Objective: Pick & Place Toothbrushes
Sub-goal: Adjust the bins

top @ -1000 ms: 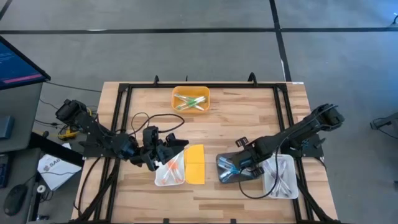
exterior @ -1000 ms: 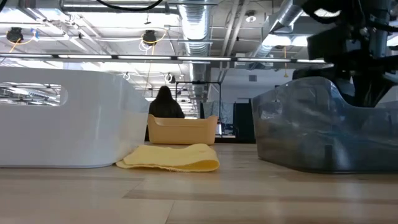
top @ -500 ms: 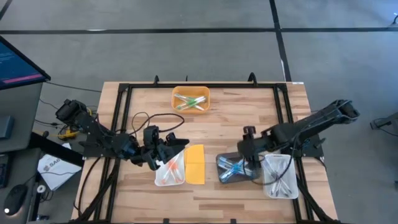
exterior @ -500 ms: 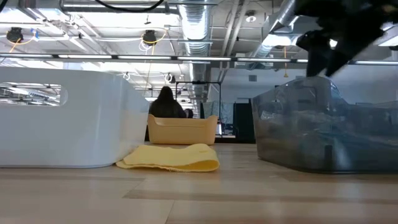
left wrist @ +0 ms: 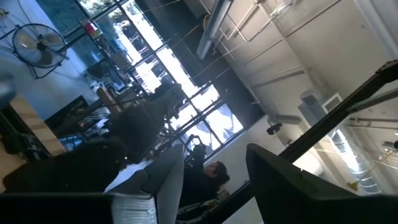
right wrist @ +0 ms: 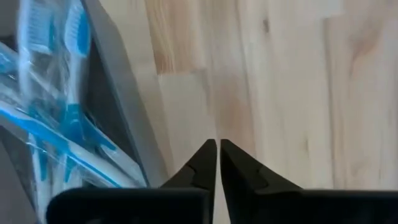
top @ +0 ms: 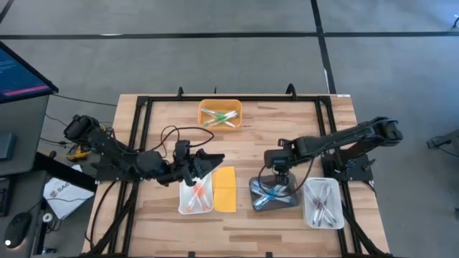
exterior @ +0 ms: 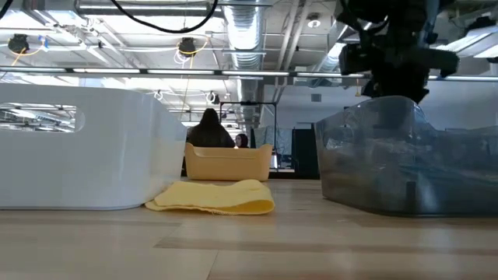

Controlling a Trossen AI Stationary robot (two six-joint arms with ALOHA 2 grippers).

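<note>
Toothbrushes fill trays on a wooden table (ductwork overhead).

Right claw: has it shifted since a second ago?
Yes. The right claw has moved from over the dark grey translucent tray of blue toothbrushes toward the table's far side, now beyond that tray's far rim, shut and empty.

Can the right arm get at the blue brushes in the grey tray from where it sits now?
Probably yes. The right gripper, shut and empty, sits at the grey tray's far rim; the blue brushes lie uncovered in the open-topped tray, nothing between. It must open first.
</note>
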